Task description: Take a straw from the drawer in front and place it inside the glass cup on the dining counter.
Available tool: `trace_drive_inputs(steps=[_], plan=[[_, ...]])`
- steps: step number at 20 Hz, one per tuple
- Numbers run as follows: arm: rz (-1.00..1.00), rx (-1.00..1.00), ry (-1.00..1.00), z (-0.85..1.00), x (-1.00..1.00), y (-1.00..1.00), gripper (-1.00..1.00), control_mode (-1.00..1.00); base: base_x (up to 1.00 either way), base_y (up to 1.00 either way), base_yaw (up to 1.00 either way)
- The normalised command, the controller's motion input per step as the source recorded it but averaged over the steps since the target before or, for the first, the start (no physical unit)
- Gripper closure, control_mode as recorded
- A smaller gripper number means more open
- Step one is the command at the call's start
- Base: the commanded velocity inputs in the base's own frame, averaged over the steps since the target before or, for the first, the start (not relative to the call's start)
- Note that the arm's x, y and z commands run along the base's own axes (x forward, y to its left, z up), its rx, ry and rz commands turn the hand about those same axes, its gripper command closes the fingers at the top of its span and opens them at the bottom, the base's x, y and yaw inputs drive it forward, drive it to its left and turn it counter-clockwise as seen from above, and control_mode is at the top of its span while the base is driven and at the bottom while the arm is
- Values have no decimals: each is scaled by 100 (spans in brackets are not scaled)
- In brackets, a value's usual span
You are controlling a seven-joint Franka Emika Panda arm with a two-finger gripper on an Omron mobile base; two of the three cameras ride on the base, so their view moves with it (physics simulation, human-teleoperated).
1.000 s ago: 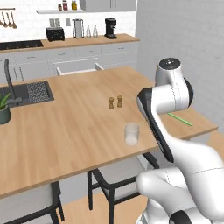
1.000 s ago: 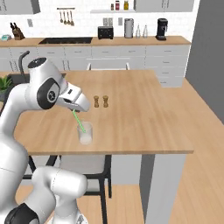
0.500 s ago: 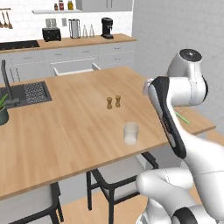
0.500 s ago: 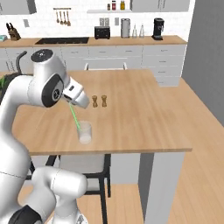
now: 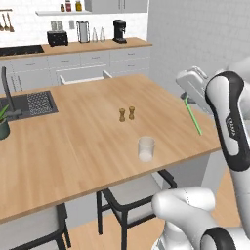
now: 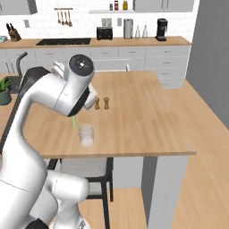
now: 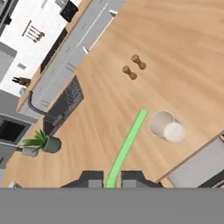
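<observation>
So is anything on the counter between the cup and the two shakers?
No. In the hand view only bare dining counter lies between the glass cup and the shakers.

Two brown shakers [image 5: 127, 114] stand mid-countertop; sink [image 5: 30, 103] at 9 o'clock, potted plant [image 7: 43, 142] beside it; coffee maker [image 5: 118, 31] at 12.

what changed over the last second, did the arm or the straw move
The arm swung its hand further up and out to the right side of the dining counter, carrying the straw with it; the claw stayed shut on the straw. The base views also shifted a little. The glass cup and the two shakers kept their places on the counter.
</observation>
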Motion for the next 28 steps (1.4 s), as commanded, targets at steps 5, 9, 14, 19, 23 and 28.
trace_drive_inputs(steps=[5, 9, 14, 19, 23, 28], plan=[[6, 38, -7, -2, 3, 0, 100, -100, 0, 0, 0], [2, 28, 0, -13, 21, 15, 100, -100, 0, 0, 0], [0, 13, 0, -26, 55, 33, 100, -100, 0, 0, 0], [0, 1, -2, -36, 52, 6, 100, -100, 0, 0, 0], [0, 0, -4, -39, 24, 0, 100, -100, 0, 0, 0], [0, 0, -4, -34, 30, 0, 100, -100, 0, 0, 0]])
